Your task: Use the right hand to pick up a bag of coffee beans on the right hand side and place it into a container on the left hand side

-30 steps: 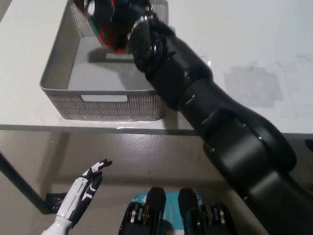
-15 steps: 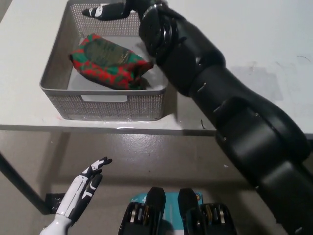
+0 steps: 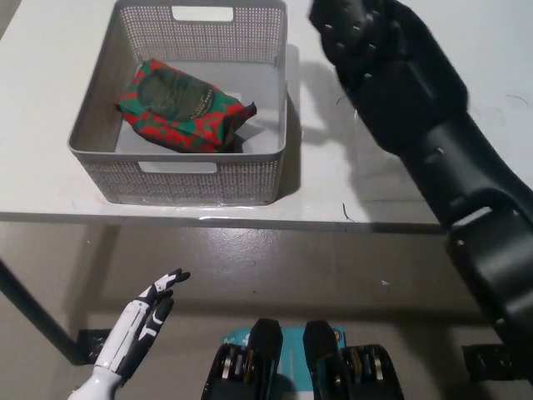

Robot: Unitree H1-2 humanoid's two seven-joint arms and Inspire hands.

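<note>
At the white table's near edge: a grey perforated basket [image 3: 187, 179] sits with a red-and-green coffee bag [image 3: 179, 106] inside it.
Container: grey mesh-walled basket with cut-out handles at twelve and six o'clock, standing on the white table [image 3: 50, 100] toward its left side.
Contents: one coffee bag only, lying flat on the basket floor, its long axis running from ten o'clock to four o'clock; the floor at three o'clock of the bag is bare.
Task's thing: bag rests wholly within the walls, its right-hand corner near the three o'clock wall, nothing overhanging the rim.
Right arm [image 3: 425, 125]: black, raised over the table at two o'clock of the basket, apart from it; the right hand itself lies beyond the top edge, so its grasp cannot be told.
Left hand [image 3: 137, 329]: white, idle below the table at seven o'clock of the basket, fingers spread, holding nothing.
Stage, as a judgement: placement looks complete.
Risk: the arm's bulk passes close to the three o'clock wall; a low sweep there could clip the rim.
Consequence: a knock could slide the light basket toward the near table edge, which it already nearly touches, and tip it off.
</note>
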